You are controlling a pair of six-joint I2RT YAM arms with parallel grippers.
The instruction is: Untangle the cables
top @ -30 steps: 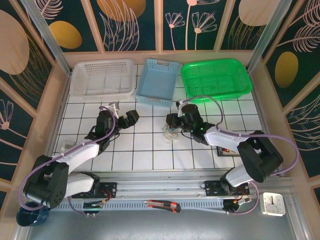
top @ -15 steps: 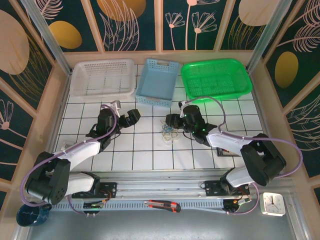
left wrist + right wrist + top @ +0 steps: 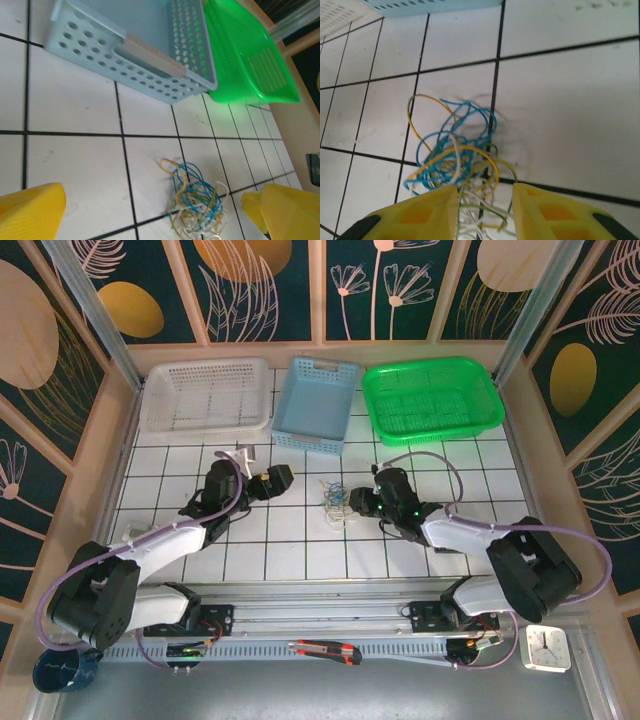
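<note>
The cables [image 3: 335,502] are a small tangle of blue, yellow and white wires on the white tiled floor, mid-table. My right gripper [image 3: 359,505] sits at the tangle's right side. In the right wrist view its yellow fingers [image 3: 427,212] stand apart, and loose strands of the cables [image 3: 457,150] run into the gap between them; my right gripper [image 3: 484,210] is open, nothing clamped. My left gripper [image 3: 279,480] hovers left of the tangle, wide open. In the left wrist view the cables [image 3: 197,202] lie between its spread fingertips [image 3: 35,207], closer to the right one.
Three baskets line the back: white [image 3: 170,415], blue [image 3: 310,435] and green [image 3: 432,430]. The blue basket [image 3: 125,67] and green basket [image 3: 250,75] stand just beyond the tangle. A box cutter [image 3: 325,650] and a clock [image 3: 547,647] lie by the arm bases.
My right gripper has come down from behind the tangle to its right side, jaws now around some strands. My left gripper has edged right, toward the cables. The tangle shifted slightly.
</note>
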